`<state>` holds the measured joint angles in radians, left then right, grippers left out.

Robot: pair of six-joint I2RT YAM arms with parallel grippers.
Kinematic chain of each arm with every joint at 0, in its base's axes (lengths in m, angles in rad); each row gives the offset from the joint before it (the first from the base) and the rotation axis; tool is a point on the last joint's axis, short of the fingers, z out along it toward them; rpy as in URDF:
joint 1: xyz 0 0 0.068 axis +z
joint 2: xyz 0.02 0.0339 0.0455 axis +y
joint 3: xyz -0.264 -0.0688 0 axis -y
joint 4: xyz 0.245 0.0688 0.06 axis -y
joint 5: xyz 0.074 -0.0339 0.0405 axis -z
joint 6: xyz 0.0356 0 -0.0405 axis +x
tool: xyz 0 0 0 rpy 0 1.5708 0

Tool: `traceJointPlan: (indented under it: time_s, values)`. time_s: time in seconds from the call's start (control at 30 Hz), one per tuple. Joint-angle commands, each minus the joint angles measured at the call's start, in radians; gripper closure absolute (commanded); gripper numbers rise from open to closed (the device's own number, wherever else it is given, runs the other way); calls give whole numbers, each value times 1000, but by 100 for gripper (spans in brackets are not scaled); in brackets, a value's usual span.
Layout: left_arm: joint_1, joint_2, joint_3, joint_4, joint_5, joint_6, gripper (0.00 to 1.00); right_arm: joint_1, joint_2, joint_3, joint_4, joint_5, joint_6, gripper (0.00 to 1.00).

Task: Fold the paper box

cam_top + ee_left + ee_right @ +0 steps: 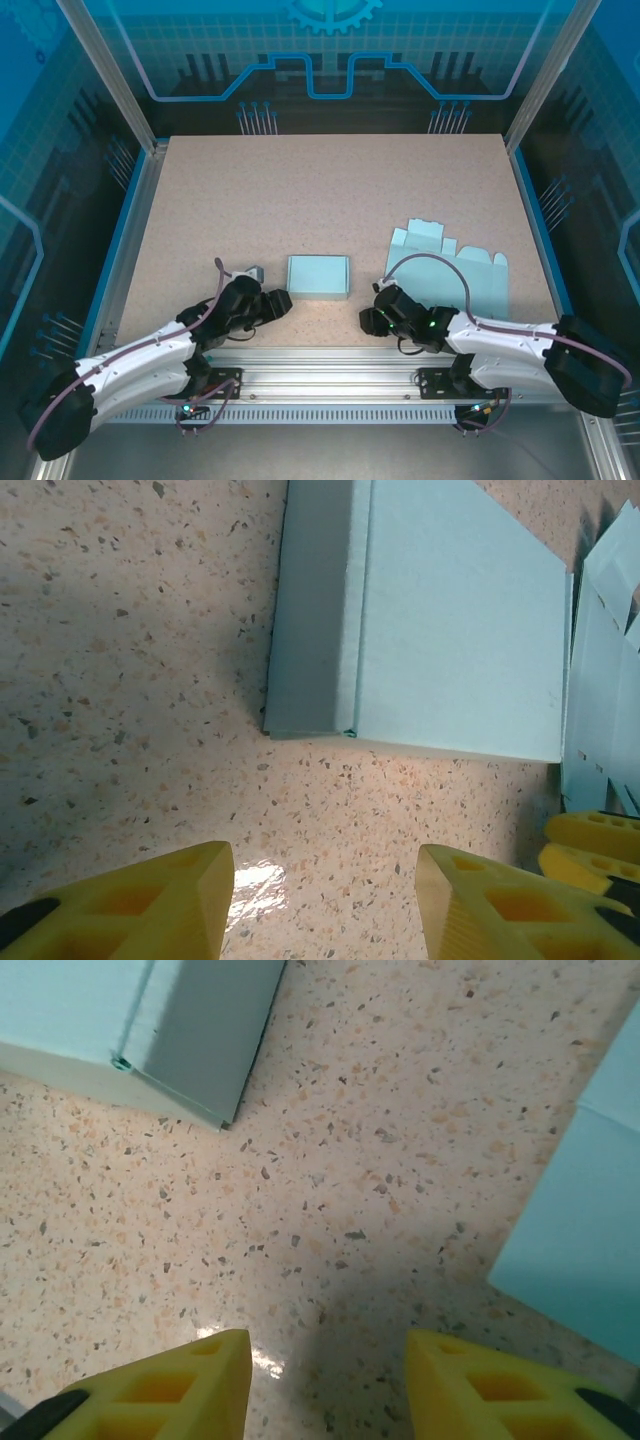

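A folded light-blue paper box (pixel 318 276) lies closed on the speckled table, just ahead of both arms. My left gripper (pixel 281 303) hovers low to the box's left-front, open with only bare table between its yellow fingers (pixel 170 900). In the left wrist view the box (pixel 440 630) sits a short way ahead of the left gripper (pixel 325 905), apart from it. My right gripper (pixel 371 316) stands to the box's right-front, also open and empty. The right wrist view has the box's corner (pixel 160 1030) at the top left, well clear of the right gripper (pixel 328 1385).
A flat, unfolded light-blue box sheet (pixel 452 266) lies right of the folded box, close beside the right arm; its edge (pixel 585 1240) is at the right of the right wrist view. Aluminium frame posts and blue walls ring the table (pixel 330 180).
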<state>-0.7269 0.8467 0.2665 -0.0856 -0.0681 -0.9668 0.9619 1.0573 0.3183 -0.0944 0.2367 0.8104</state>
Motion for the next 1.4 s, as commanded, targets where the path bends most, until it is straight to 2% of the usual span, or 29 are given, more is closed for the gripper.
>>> traceJointPlan:
  time_s: [0.0,0.13,0.27,0.43,0.6,0.73,0.87,1.1,1.17,1.3,1.37]
  values:
    - [-6,21,35,-20,-25,32,47,8,-24,65,-84,15,-14,53]
    - [-3,68,80,-35,-39,75,45,-9,-4,145,-107,-36,-34,49]
    - [9,147,129,-63,-56,135,36,-72,52,200,-98,-124,-42,37]
    - [58,268,151,26,-11,169,32,-133,183,270,-78,-183,-53,26]
    - [99,356,164,106,13,189,34,-161,355,355,-21,-254,-78,26]
    - [149,406,152,187,36,189,46,-178,484,448,8,-297,-111,35]
    - [260,469,144,295,72,199,57,-206,603,555,4,-329,-153,38]
    - [455,649,261,399,138,253,59,-282,830,848,-46,-403,-259,40]
    - [511,726,303,440,207,248,61,-307,887,925,-62,-423,-280,39]
    - [568,824,350,507,261,227,60,-350,986,1054,-120,-480,-299,38]
    - [595,847,359,531,284,210,56,-363,1002,1084,-142,-496,-304,36]
